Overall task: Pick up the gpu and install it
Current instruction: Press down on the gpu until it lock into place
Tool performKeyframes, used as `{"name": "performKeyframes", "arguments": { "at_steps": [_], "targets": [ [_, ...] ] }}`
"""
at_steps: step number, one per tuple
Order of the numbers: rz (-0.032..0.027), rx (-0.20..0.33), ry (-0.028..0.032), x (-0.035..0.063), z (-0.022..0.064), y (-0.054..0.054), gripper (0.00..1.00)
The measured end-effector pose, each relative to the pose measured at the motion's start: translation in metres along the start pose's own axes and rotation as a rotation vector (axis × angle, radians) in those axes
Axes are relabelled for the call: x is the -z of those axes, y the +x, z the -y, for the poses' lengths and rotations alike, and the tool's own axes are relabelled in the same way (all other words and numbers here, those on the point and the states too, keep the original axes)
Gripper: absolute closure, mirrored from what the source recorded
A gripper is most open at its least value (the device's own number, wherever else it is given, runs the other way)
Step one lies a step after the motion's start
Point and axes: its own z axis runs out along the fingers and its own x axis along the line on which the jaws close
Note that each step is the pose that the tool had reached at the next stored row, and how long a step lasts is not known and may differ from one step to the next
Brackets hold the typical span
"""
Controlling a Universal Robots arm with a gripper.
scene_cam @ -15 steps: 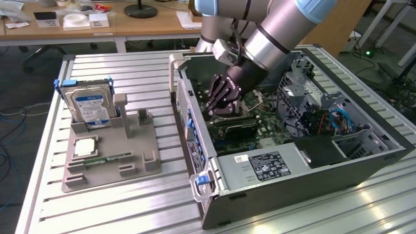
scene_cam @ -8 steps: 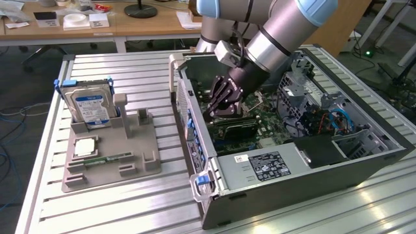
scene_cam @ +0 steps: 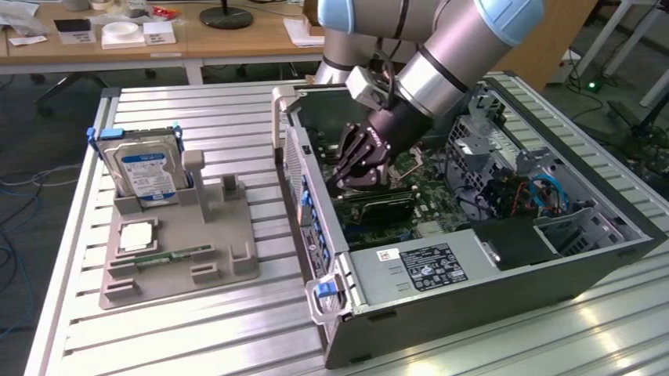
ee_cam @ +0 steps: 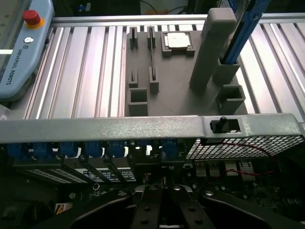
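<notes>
Arm (scene_cam: pixel 460 55) angled down; tool (scene_cam: pixel 361 178) closed, pointing downward.

Gripper (scene_cam: pixel 359 182) fingertips visible inside case (scene_cam: pixel 585 258); gpu discernible.

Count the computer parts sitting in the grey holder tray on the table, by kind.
Hard drive: 1
Processor chip: 1
Memory stick: 1
Total: 3

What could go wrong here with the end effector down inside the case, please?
1. The end effector sits low over the motherboard; pressing further may stress components.
2. The arm passes close to the case wall and drive cage; a sideways move could hit them.
3. Red and blue cables lie nearby and could snag.
</notes>
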Motion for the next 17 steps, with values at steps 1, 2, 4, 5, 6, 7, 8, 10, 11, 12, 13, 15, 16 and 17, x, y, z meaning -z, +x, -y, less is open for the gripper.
{"name": "performKeyframes", "arguments": {
  "at_steps": [1,2,4,5,6,7,8,10,11,12,13,15,16,17],
  "targets": [
    [-0.0004,0.000,-0.0068,-0.0002,0.0001,0.000,0.90],
    [-0.0009,0.000,-0.0151,-0.0003,0.0003,0.000,0.90],
    [-0.0019,0.000,-0.0304,-0.0008,0.0007,0.001,0.90],
    [-0.0019,0.000,-0.0339,-0.0013,0.0013,0.001,0.90],
    [-0.0021,-0.001,-0.0342,-0.0022,0.0019,0.001,0.90],
    [-0.0022,-0.001,-0.0343,-0.0032,0.0025,0.001,0.90],
    [-0.0024,-0.001,-0.0336,-0.0040,0.0031,0.001,0.90],
    [-0.0025,-0.001,-0.0314,-0.0055,0.0043,0.001,0.90],
    [-0.0026,-0.001,-0.0307,-0.0063,0.0054,0.001,0.90],
    [-0.0017,0.000,-0.0288,-0.0073,0.0070,0.000,0.90],
    [-0.0002,0.000,-0.0286,-0.0073,0.0091,-0.002,0.90],
    [-0.0013,-0.001,-0.0274,-0.0053,0.0132,-0.004,0.90],
    [-0.0016,-0.001,-0.0263,-0.0044,0.0146,-0.005,0.90],
    [-0.0014,-0.001,-0.0241,-0.0038,0.0157,-0.006,0.90]
  ]
}}
